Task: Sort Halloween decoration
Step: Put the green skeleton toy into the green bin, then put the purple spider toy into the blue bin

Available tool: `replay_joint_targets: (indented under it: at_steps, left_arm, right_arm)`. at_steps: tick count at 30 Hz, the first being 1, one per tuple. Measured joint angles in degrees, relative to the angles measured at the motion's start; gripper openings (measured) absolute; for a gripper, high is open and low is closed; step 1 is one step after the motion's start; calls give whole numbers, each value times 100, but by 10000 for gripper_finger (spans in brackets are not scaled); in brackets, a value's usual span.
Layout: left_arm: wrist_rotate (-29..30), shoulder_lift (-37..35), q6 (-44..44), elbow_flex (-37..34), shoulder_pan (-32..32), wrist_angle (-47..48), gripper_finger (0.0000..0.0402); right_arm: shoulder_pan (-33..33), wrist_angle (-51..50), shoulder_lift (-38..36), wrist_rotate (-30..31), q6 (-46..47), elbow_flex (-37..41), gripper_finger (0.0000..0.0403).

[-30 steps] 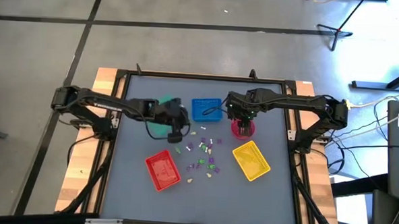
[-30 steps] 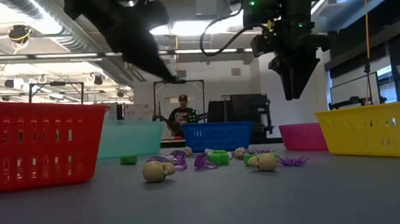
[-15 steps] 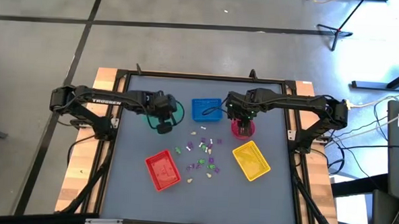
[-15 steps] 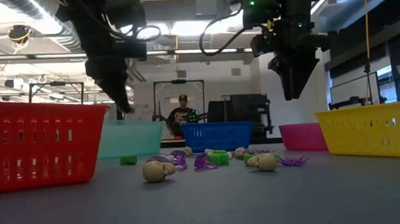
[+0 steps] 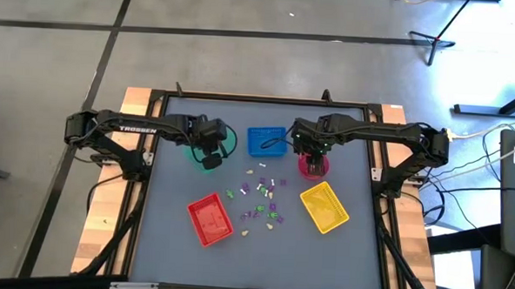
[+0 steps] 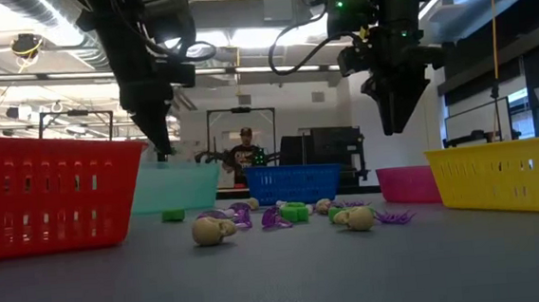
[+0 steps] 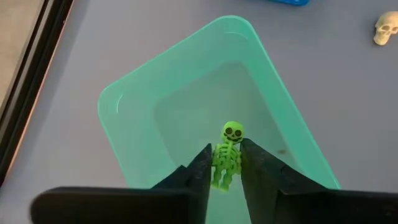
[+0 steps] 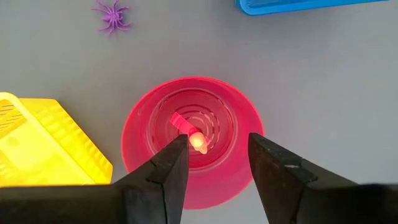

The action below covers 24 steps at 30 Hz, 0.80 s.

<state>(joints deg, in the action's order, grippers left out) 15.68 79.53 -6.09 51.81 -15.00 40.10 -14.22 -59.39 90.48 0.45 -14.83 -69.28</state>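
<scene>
From above, the left gripper [image 5: 210,148] hung over the green tray [image 5: 203,159] near the table's far left, while the right gripper [image 5: 311,156] hung over the pink bowl [image 5: 313,169]. The loose Halloween trinkets [image 5: 262,197] lay scattered mid-table between the red tray [image 5: 210,219], the yellow tray [image 5: 324,207] and the blue tray [image 5: 266,140].

At table height, both grippers were clear of the tabletop, the left gripper [image 6: 162,144] just above the green tray [image 6: 175,188], the right [image 6: 397,113] above the bowl [image 6: 407,183]. Skulls [image 6: 213,231] and purple spiders [image 6: 395,216] sat in front (a person stood in the room behind).

The left wrist camera showed narrowly parted fingers [image 7: 194,174] flanking a green skeleton [image 7: 227,155] over the tray; whether they gripped it could not be told.

The right wrist camera showed partly open, empty fingers [image 8: 173,167] straddling the bowl [image 8: 140,134], where a pink piece [image 8: 186,129] lay.
</scene>
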Motion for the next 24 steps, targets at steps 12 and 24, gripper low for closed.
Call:
replay_joint_targets:
  at_steps: [12, 24]
  left_arm:
    - [-12, -19, -102, 0, 0, -23, 161]
    - [-489, -554, -729, 0, 241, -33, 163]
  right_arm:
    - [0, 240, 0, -4, -694, -27, 166]
    - [93, 825, 0, -1542, -1001, -713, 166]
